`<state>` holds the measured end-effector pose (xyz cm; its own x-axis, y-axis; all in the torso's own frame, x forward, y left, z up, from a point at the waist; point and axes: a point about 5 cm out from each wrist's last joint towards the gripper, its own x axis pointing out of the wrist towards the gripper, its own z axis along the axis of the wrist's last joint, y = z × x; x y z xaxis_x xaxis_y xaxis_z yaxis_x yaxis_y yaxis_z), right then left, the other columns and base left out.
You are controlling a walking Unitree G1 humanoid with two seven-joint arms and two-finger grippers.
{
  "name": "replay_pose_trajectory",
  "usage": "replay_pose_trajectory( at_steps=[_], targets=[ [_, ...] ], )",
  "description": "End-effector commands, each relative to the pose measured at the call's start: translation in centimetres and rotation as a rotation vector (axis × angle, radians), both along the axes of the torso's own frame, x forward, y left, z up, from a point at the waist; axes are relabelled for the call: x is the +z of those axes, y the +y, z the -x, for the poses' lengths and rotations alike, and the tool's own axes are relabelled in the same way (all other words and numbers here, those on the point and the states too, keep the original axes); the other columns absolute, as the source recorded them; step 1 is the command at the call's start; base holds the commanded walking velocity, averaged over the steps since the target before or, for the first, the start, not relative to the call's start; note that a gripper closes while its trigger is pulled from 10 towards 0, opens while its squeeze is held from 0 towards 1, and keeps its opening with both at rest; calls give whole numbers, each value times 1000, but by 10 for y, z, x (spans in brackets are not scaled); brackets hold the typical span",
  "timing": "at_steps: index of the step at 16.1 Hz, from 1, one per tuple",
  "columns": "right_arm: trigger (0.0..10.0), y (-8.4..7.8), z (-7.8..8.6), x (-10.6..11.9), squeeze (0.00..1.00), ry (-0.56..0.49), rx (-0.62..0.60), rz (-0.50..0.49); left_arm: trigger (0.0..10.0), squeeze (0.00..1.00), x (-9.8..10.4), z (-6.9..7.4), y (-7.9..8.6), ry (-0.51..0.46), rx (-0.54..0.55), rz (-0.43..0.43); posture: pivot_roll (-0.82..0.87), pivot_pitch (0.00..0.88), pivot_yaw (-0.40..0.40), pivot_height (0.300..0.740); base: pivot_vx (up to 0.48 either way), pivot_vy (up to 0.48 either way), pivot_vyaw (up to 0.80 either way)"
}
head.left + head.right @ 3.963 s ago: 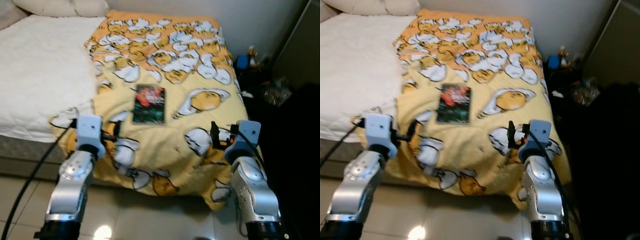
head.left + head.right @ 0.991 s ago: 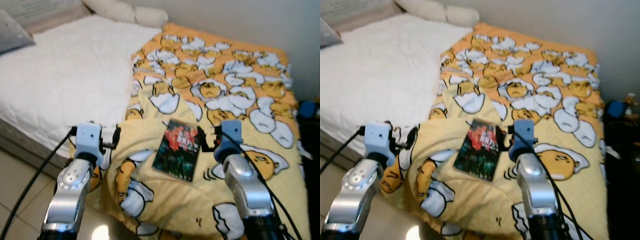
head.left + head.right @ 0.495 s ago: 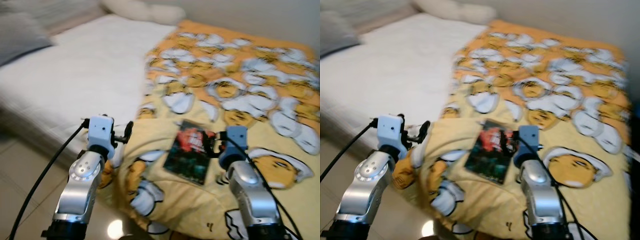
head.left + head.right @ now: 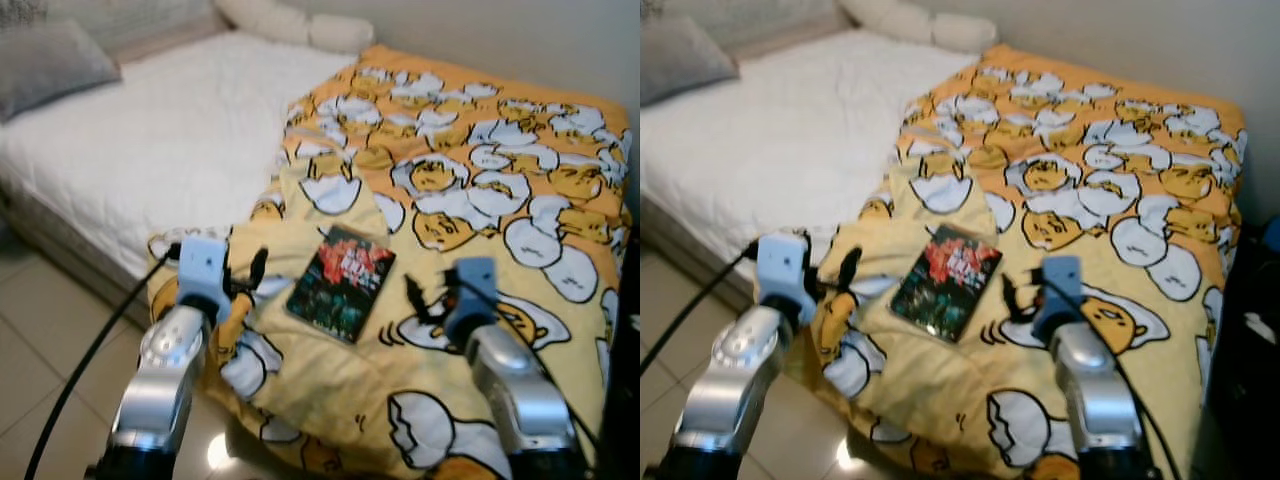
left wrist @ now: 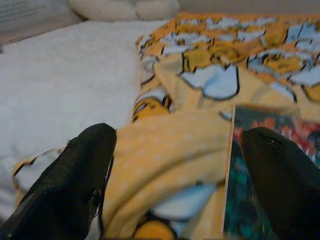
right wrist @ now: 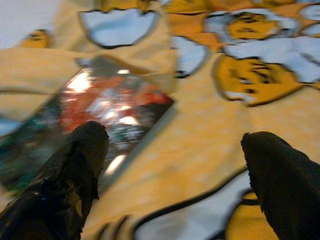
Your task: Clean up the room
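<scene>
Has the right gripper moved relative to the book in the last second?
Yes. The right gripper now hangs off the right of the book with blanket between them; a second ago it sat against the book's right edge.

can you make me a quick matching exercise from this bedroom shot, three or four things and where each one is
Things:
1. book
2. grey pillow
3. left gripper
4. right gripper

Places:
A. at the head of the white mattress
B. over the blanket, on the book's right side
C. lying flat on the yellow egg-print blanket
D. at the blanket's bunched edge, on the book's left side

Pairs: 1-C, 2-A, 3-D, 4-B
</scene>
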<state>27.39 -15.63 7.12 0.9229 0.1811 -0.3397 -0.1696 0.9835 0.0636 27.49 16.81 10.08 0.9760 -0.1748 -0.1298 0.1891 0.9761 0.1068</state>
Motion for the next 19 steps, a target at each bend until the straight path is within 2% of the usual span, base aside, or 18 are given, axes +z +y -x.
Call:
replay_pose_trajectory(
  at_steps=[1,2,3,7,10,12,14,15,16,17,19],
  targets=[
    [10000,3,-3,4,0,0,29,-24,10000,1000,2,-1,1,-3,-15,-17,-93,0,1,740,0,0,0],
    [10000,4,-4,4,0,3,48,-38,10000,1000,-1,1,-1,7,-40,-29,-91,0,-4,740,0,0,0],
    [10000,5,-6,6,1000,1,59,-94,10000,1000,-3,2,-3,19,-67,-38,-91,0,-6,740,0,0,0],
    [10000,9,-10,7,1000,11,79,-130,10000,1000,-6,5,-3,36,-99,-51,-80,0,-12,740,0,0,0],
    [10000,17,-18,0,1000,86,66,-256,10000,1000,-9,5,-3,57,-172,-79,-74,0,-7,740,0,0,0],
    [10000,19,-29,-4,1000,142,15,-363,10000,1000,-9,7,-4,85,-276,-78,-69,0,-3,740,0,0,0],
    [10000,24,-37,-16,1000,246,-13,-460,10000,1000,-8,13,-4,139,-419,-67,-68,0,4,740,0,0,0],
    [10000,28,-37,-23,910,308,-6,-477,10000,1000,-9,17,-5,163,-481,-79,-68,0,4,740,0,0,0],
    [10000,31,-36,-29,20,343,4,-477,10000,1000,-11,22,-6,197,-561,-92,-62,0,-1,740,0,0,0],
    [10000,32,-35,-35,0,371,-4,-472,10000,1000,-15,28,-6,241,-646,-124,-58,0,-3,740,0,0,0],
    [10000,29,-38,-41,0,376,-50,-472,10000,1000,-16,32,-5,285,-734,-159,-47,0,-5,740,0,0,0]
  ],
)
